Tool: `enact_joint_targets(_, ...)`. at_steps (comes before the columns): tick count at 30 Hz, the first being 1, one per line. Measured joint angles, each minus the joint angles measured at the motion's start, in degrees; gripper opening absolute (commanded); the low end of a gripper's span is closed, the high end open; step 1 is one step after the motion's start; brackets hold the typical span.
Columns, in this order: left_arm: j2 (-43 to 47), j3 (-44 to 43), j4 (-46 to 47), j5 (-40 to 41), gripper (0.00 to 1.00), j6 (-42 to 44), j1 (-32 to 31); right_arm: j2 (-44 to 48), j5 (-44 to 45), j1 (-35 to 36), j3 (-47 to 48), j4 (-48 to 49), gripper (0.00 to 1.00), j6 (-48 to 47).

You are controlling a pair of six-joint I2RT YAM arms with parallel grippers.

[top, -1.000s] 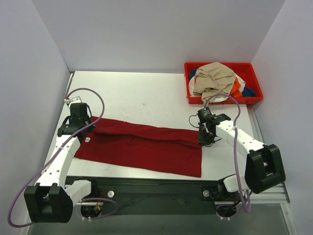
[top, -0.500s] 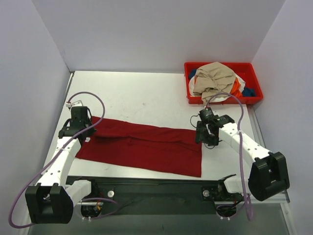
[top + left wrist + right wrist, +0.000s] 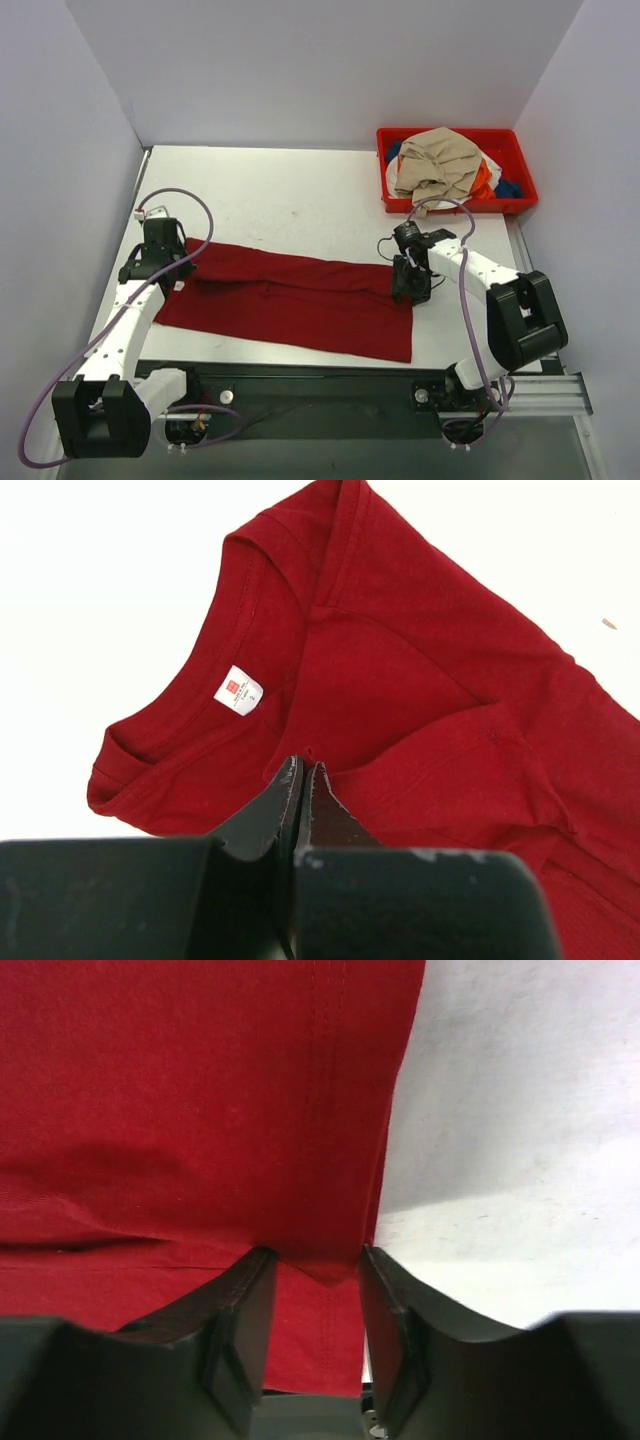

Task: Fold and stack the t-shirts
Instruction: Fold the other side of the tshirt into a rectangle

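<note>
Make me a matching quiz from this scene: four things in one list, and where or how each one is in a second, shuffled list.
Things:
1. dark red t-shirt
2. tan t-shirt
3. left end effector
4. right end effector

Places or states:
A. on top of the pile in the red bin
B. open, jaws either side of a cloth edge
C. lying in a long strip on the table
D. closed, near the white neck label

Pairs: 1-C, 2-A, 3-D, 4-B
</note>
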State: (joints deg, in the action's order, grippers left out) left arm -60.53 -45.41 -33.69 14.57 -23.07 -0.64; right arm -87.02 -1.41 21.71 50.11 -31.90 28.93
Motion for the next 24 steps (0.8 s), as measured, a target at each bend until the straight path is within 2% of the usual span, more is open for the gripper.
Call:
enact_joint_targets(2, 0.0, 0.0, 0.02, -0.04, 0.0, 0.0, 0.0, -0.37, -0.61, -0.22, 0.07, -0.02, 0.3, 0.02)
enact_joint_targets(3, 0.0, 0.0, 0.02, -0.04, 0.0, 0.0, 0.0, -0.46, -0.92, -0.48, 0.07, -0.04, 0.2, 0.04)
enact_joint_targets(6, 0.0, 0.02, 0.02, -0.07, 0.0, 0.0, 0.0, -0.98, -1.64, -1.73, 0.22, -0.07, 0.05, 0.09)
enact_joint_targets(8, 0.0, 0.02, 0.02, -0.07, 0.0, 0.0, 0.0, -1.29, -2.1, -2.49, 0.26, -0.11, 0.0, 0.07)
enact_joint_targets(14, 0.0, 0.09, 0.04, -0.28, 0.0, 0.11, 1.4, -1.42, -1.79, -2.97, 0.81, -0.7, 0.0, -0.68)
enact_joint_targets(24, -0.11, 0.11, 0.02, -0.28, 0.0, 0.22, 2.71, 2.05, 3.98, -1.81, 0.81, -3.17, 0.0, -3.45)
